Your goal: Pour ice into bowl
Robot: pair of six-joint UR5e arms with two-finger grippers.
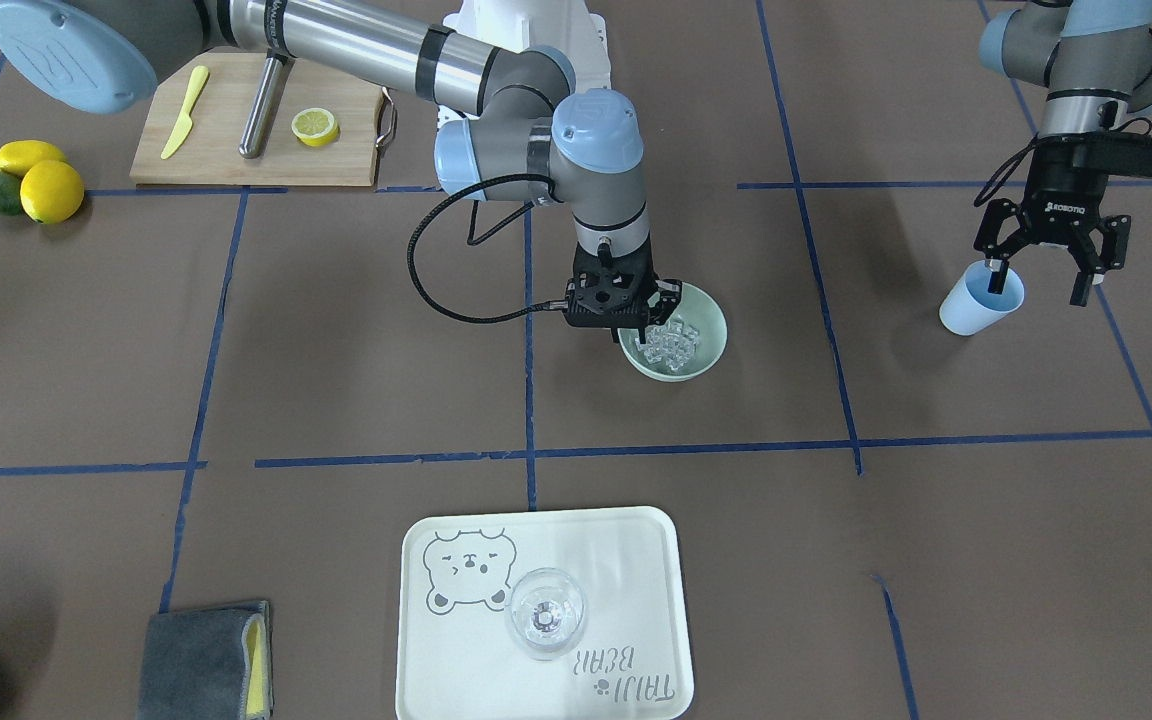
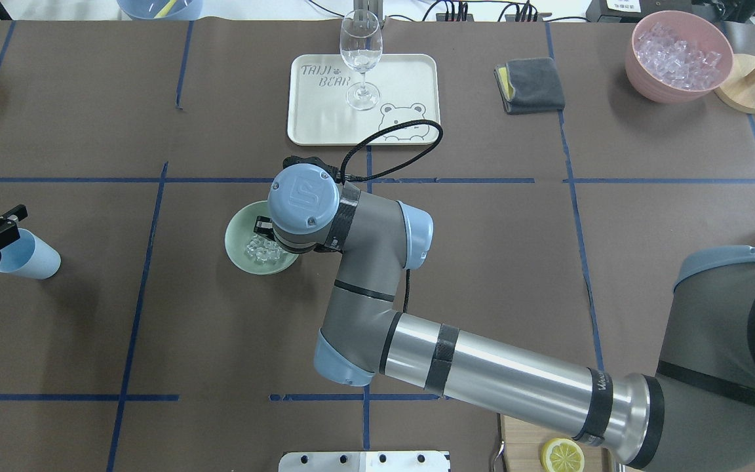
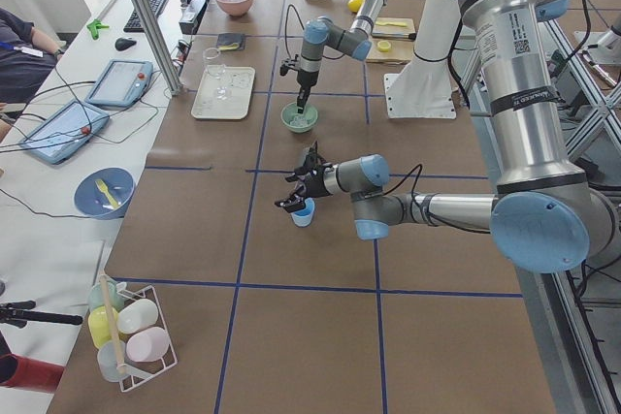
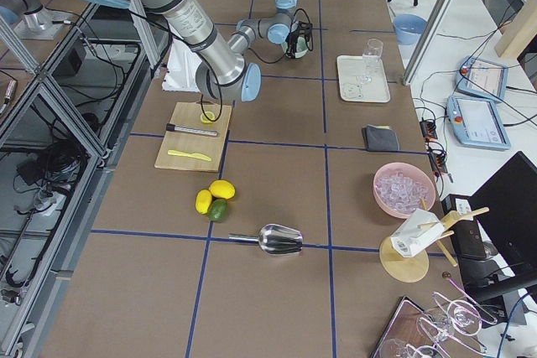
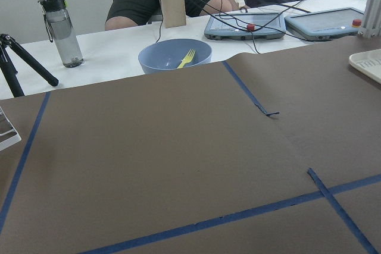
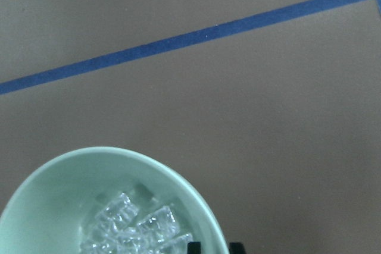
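Brown paper crossed by blue tape is spread over the bench [image 1: 336,380]. At its middle the right end effector [image 1: 633,332] is closing on the rim of the sage-green bowl [image 1: 708,312], in which the ice [image 1: 668,345] is heaped. Well apart, the left end effector [image 1: 1038,288] is spread wide, its fingers above the light blue cup [image 1: 971,310]; no ice is seen there. Pouring is judged done. Next, the left end effector must be moved away from the cup and the bowl's rim gripped.
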